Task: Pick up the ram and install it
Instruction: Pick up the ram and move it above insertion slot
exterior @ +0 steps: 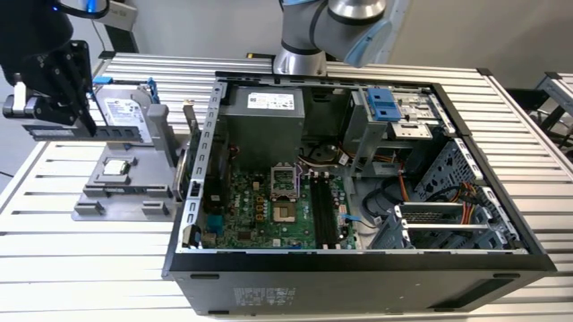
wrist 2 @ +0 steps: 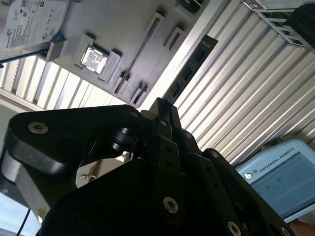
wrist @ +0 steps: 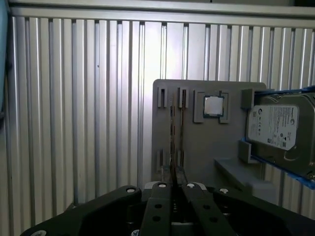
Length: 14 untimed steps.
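One ram point(wrist 2: 190, 68) stick, clamped in the gripper point(wrist 2: 165, 110): jaws nearly together, only the board's thickness between them, bearing on its flat faces. Makes sense. A board that thin gives nothing else to squeeze, and this grip leaves the contact edge free. In the first wrist view it reads edge-on, a thin line running out from the jaw tips over the grey fixture block point(wrist: 197, 147). In the exterior view the stick hangs level at the exterior view's left, across the lower part of the hard drive point(exterior: 121, 107) and clear above the fixture base. The grip looks about mid-length, not certain. Fixture logic is plain enough: the drive lies flat in a bracket, the processor chip point(exterior: 115, 168) sits flat in a square pocket, and the small slotted cradles point(wrist: 183, 97) would keep a stick upright. Each part presents a face the jaws can reach from above. A thin line runs along one cradle pair; can't tell whether that's a groove or a second stick. The computer case point(exterior: 358, 272) lies on its side on the ribbed tabletop point(exterior: 54, 268), panel off, motherboard point(exterior: 259, 211) facing up, so the black memory slots point(exterior: 327, 211) are open to a straight-down approach. The ram is well apart from those slots, so install is not done; pickup looks complete.
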Tool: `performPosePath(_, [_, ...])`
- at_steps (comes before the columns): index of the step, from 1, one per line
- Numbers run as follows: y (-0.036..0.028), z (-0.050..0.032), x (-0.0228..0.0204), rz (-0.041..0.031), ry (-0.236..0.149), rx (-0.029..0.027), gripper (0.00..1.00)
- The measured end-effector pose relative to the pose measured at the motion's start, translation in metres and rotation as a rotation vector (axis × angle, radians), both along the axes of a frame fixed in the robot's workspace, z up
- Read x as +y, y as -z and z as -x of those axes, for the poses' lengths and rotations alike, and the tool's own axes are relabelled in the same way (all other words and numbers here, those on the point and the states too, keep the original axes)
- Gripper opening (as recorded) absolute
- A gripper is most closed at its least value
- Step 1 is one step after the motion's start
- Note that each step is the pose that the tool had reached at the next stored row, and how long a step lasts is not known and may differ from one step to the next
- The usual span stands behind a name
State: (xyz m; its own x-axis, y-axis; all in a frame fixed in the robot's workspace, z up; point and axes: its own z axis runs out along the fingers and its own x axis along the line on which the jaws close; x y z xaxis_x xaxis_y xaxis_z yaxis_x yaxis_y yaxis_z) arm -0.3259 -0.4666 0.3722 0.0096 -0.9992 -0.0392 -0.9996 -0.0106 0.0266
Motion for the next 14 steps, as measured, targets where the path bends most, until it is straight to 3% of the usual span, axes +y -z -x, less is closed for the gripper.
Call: performPosePath(14, [0.0000,-0.0153,0.0000,0.0060,0.000,0.0283,0.00])
